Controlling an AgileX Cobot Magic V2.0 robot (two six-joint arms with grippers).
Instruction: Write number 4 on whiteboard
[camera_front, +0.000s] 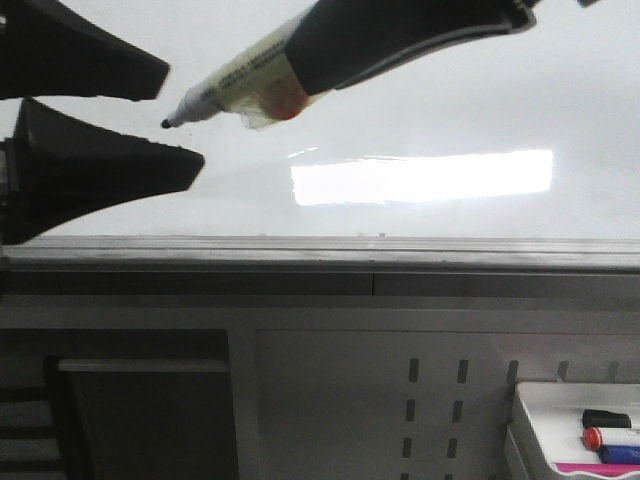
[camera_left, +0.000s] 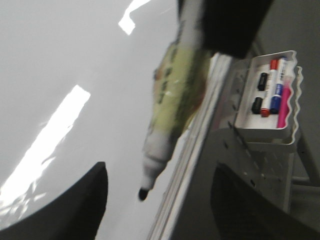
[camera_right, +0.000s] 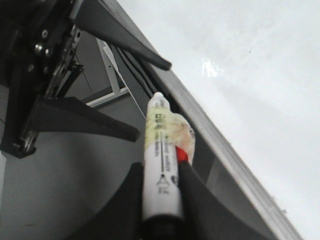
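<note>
Gripping one marker (camera_front: 240, 85), right tool (camera_front: 330, 60) over whiteboard (camera_front: 420, 110), left tool (camera_front: 180, 115) wide, four markers in tray (camera_front: 530, 440).

whiteboard (camera_front: 450, 90) stood upright, glossy white, with a bright rectangular glare low on its face and a grey metal ledge along its bottom edge. surface appeared blank; no stroke of the number 4 could be made out.

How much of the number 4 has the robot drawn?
None shows so far: the whiteboard looks blank apart from the glare. The right gripper is shut on the marker, cap off, tip near the board. The left gripper is open beside it. All strokes are left.
</note>
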